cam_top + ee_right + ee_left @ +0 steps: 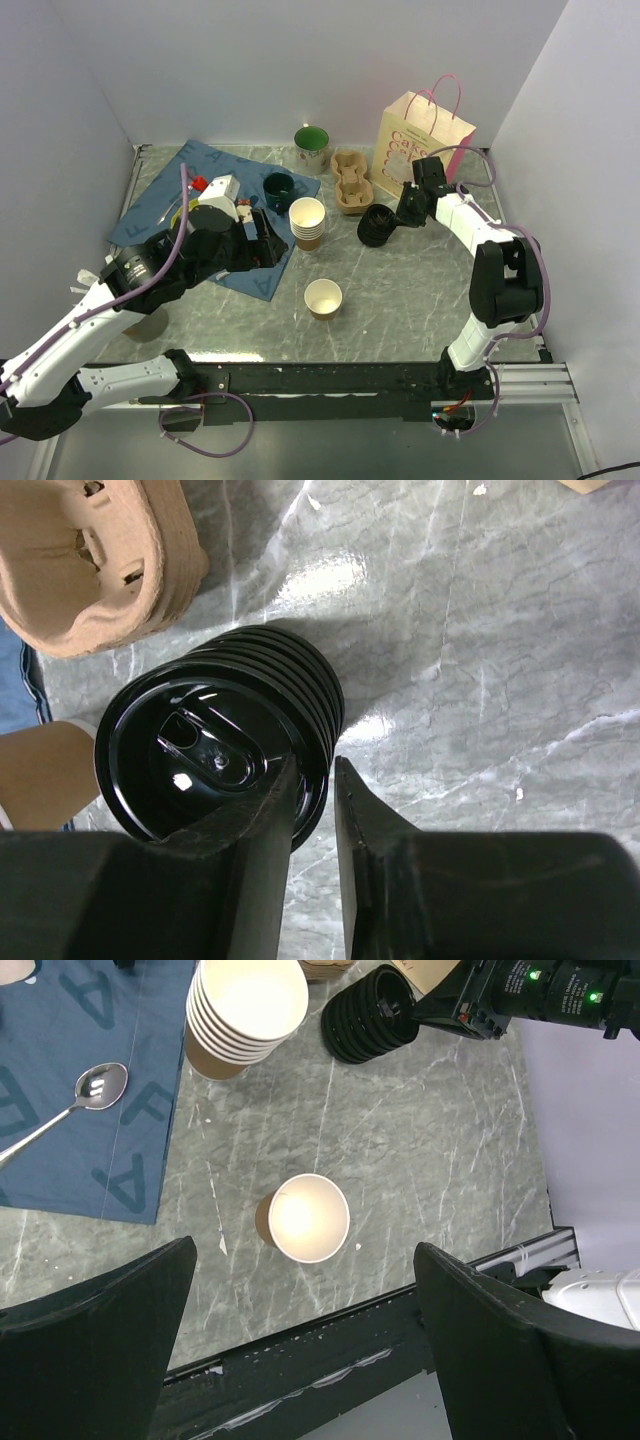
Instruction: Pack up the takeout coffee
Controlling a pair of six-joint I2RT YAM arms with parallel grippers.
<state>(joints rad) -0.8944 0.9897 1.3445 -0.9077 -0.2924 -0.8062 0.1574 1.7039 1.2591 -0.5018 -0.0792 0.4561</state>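
No lidded kraft cup shows in any view. A single lidless paper cup [323, 297] stands on the marble table and also shows in the left wrist view [308, 1218]. My left gripper [262, 242] hovers open and empty above it [305, 1252]. A tilted stack of black sip lids [376, 226] lies right of centre [210, 750]. My right gripper [402, 214] is at that stack, its fingers nearly closed [315, 767] with the rim of the top lid between them.
A stack of lidless paper cups [307, 220] stands by the blue cloth [190, 190]. A pulp cup carrier [351, 182], a paper bag with pink handles [420, 135], a green mug [311, 148] and a dark mug [279, 188] are at the back. A spoon [95, 1088] lies on the cloth.
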